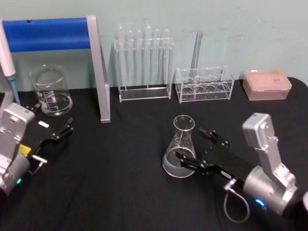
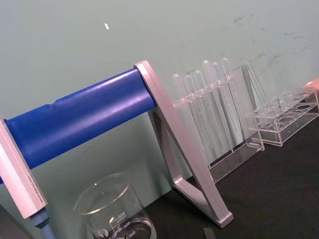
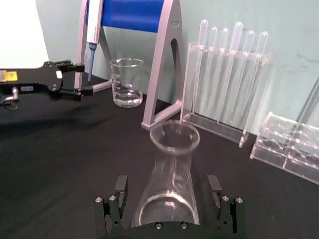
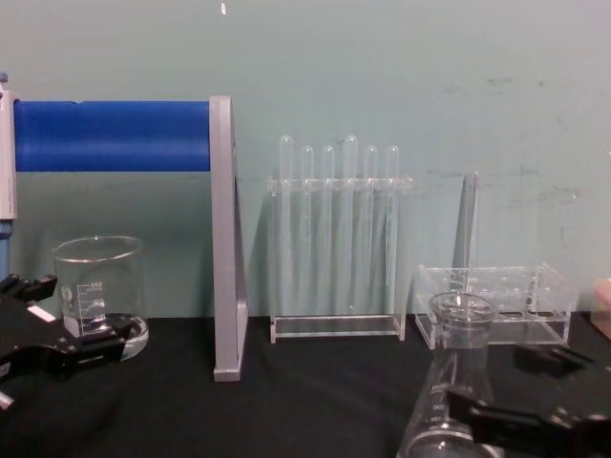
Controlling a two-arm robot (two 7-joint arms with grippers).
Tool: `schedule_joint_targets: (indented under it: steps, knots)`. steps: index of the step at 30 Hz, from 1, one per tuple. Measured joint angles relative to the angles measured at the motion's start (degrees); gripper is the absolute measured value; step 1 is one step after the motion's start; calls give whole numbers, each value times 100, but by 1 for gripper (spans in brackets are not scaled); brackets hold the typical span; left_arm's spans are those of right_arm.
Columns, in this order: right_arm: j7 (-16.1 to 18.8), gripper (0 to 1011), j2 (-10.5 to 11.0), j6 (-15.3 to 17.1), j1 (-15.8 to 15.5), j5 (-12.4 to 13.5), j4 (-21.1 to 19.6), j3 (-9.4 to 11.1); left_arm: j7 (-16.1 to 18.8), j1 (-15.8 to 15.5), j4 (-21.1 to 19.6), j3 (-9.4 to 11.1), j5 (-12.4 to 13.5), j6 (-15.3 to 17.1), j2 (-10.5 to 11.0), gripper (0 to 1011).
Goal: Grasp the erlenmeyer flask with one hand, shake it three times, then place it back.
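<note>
Black table (image 1: 120, 183) fills the lower frame, blue-roll stand (image 1: 57, 33) upper left, right gripper (image 1: 195, 147) lower right with fingers apart either side of the erlenmeyer flask (image 1: 180, 147) standing centre-right, left gripper (image 1: 57, 127) fingers apart at left by the beaker (image 1: 50, 91).

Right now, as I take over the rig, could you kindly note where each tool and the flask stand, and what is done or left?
Right tool: open, its fingers on either side of the flask's base, not yet closed on it.
Left tool: open, idle on the left near the beaker.
Flask: upright on the black table, a little liquid inside, in front of the test tube rack.
Done: approach to the flask.
Left: close, lift, shake three times, set it back.
</note>
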Motion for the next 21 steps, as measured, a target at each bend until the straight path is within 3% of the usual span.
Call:
schedule_joint_targets:
  steps: [11, 16, 21]
  knots:
    - [-67, 1000, 357, -123, -453, 189, -250, 394, 0, 0, 0, 0, 0, 0, 0, 1001]
    - [-241, 1000, 341, -162, -438, 184, -179, 554, 0, 0, 0, 0, 0, 0, 0, 1001]
    - [-526, 1000, 165, -197, -230, 30, 48, 686, 0, 0, 0, 0, 0, 0, 0, 1001]
